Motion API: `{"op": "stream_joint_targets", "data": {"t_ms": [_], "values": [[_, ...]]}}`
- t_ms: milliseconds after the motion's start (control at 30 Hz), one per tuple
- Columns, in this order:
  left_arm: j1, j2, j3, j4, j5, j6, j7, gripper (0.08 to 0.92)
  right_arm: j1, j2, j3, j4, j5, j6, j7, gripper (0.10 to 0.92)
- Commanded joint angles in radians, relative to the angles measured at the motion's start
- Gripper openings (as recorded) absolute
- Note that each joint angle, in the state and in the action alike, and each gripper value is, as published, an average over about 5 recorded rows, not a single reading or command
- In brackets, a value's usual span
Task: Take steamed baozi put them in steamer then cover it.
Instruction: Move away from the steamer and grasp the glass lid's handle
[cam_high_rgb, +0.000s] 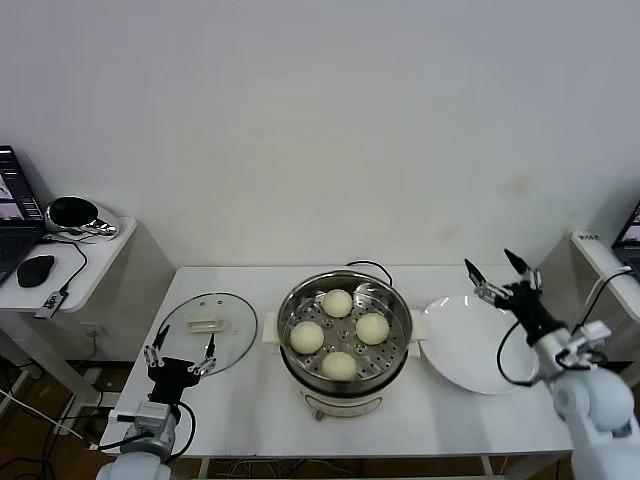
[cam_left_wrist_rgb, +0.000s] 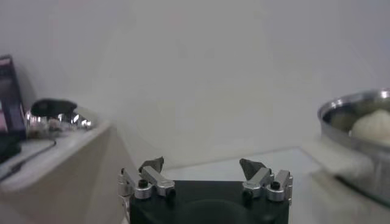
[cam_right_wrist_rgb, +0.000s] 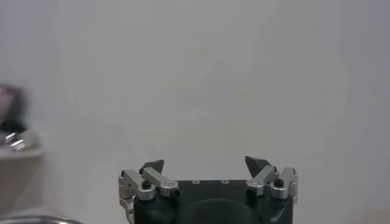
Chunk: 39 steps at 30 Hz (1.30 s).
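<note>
White desk (cam_high_rgb: 250, 415) holds everything. Nearest, the left claw (cam_high_rgb: 181, 350) hangs spread wide and empty by a glass lid (cam_high_rgb: 208, 330). Beyond, four baozi (cam_high_rgb: 338, 333) sit inside the uncovered steamer (cam_high_rgb: 345, 340). Farthest, the right claw (cam_high_rgb: 503, 275) gapes empty above a white plate (cam_high_rgb: 468, 345).

**Count of things on and around the table**

Four round cream-white steamed baozi (cam_high_rgb: 338, 302) lie in one shiny stainless-steel steamer (cam_high_rgb: 345, 385). One round glass lid (cam_high_rgb: 208, 328), one flat white round plate (cam_high_rgb: 470, 350), two black grippers: left (cam_high_rgb: 180, 353), right (cam_high_rgb: 503, 276).
</note>
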Motion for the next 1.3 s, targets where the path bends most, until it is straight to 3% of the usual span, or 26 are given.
{"op": "stream_joint_targets", "data": {"t_ms": [33,100,167,367,500,700,900,1300], "values": [[-0.035,0.098,0.089,0.238,0.867,-0.245,-0.331,0.823,-0.253,0.242,0.109,0.048,0.049,0.053,0.121,0.823],[-0.043,0.136,0.118,0.281,0.971,-0.215,-0.399,0.823,-0.258,0.241,0.105,0.056,0.041,0.049,0.121,0.823],[-0.061,0.164,0.135,0.309,1.05,-0.173,-0.407,0.823,-0.261,0.242,0.101,0.063,0.033,0.045,0.121,0.823],[-0.184,0.186,0.177,0.438,1.092,-0.031,-0.503,0.823,-0.271,0.245,0.079,0.074,0.007,0.039,0.119,0.823],[-0.21,0.217,0.22,0.462,1.107,0.019,-0.448,0.823,-0.278,0.253,0.072,0.087,-0.005,0.034,0.119,0.823],[-0.281,0.205,0.249,0.515,1.052,0.055,-0.341,0.823,-0.285,0.271,0.065,0.1,-0.021,0.024,0.12,0.823],[-0.334,0.224,0.27,0.557,1.027,0.041,-0.185,0.823,-0.284,0.285,0.059,0.103,-0.036,0.026,0.122,0.823],[-0.458,0.188,0.286,0.694,1.031,0.087,-0.18,0.823,-0.285,0.298,0.052,0.09,-0.049,0.029,0.124,0.823]]}}
